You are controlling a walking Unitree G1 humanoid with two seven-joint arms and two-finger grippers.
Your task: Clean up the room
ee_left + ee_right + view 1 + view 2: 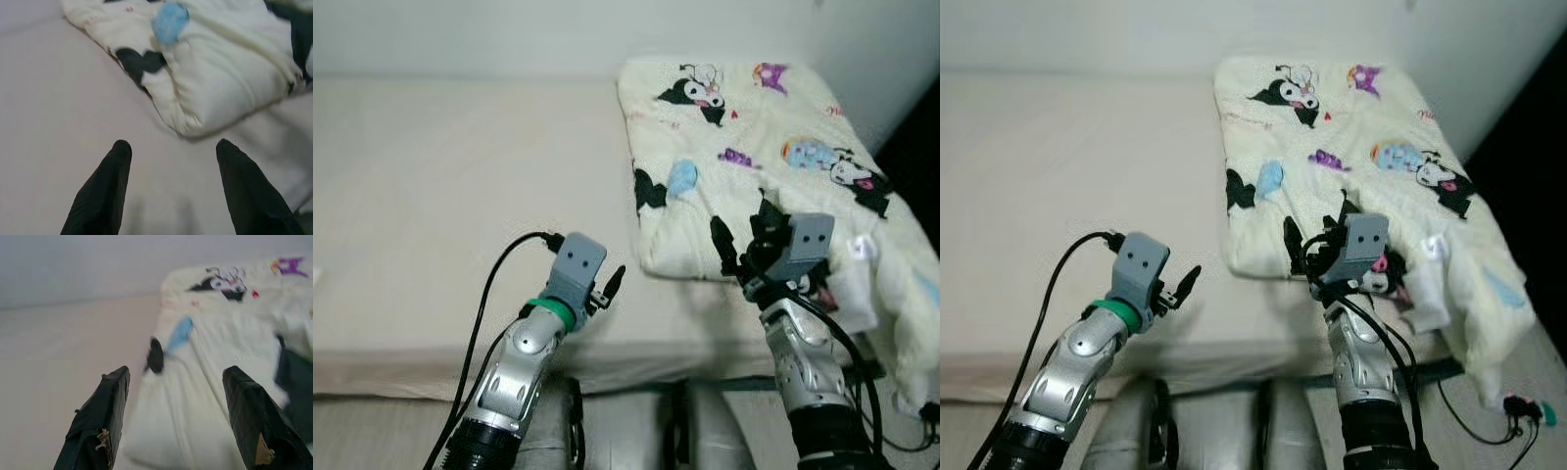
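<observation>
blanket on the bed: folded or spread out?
Folded, roughly. The cartoon-print blanket lies as a thick stack on the bed, with a doubled rounded edge at its near corner; its right side droops loose over the bed's edge.

The head stereo pair looks forward and down from above the bed (431,196), covering both arms and the folded blanket (754,157). Each wrist camera sights low along its own fingers, close to the blanket's near corner, which all views share.

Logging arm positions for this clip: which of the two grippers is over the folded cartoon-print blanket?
The right gripper, open above the cream cartoon-print blanket's near edge; the left gripper, also open, hangs over the bare beige mattress.
</observation>
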